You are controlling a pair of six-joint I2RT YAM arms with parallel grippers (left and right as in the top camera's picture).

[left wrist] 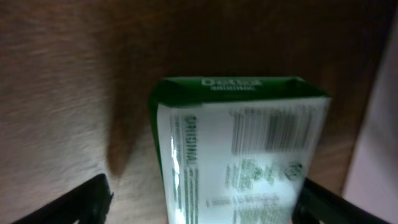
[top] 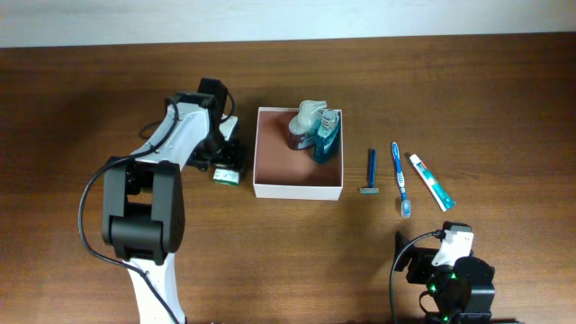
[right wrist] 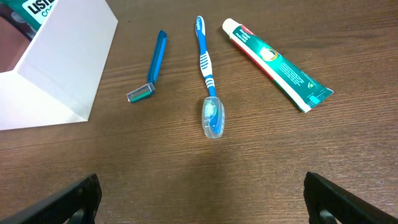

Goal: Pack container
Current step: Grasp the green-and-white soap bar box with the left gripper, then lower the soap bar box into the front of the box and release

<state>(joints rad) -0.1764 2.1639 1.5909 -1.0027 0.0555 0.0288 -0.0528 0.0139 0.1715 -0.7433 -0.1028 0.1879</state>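
Left gripper, fingers spread wide, straddles a small green-and-white packet on the wooden table; there is a gap at the left finger, and contact at the right finger cannot be judged. Just right of this gripper sits the container, with a teal bottle and a pale bottle in its far right corner. Right gripper, fingers also wide apart and empty, has a razor, a toothbrush and a toothpaste tube ahead of it.
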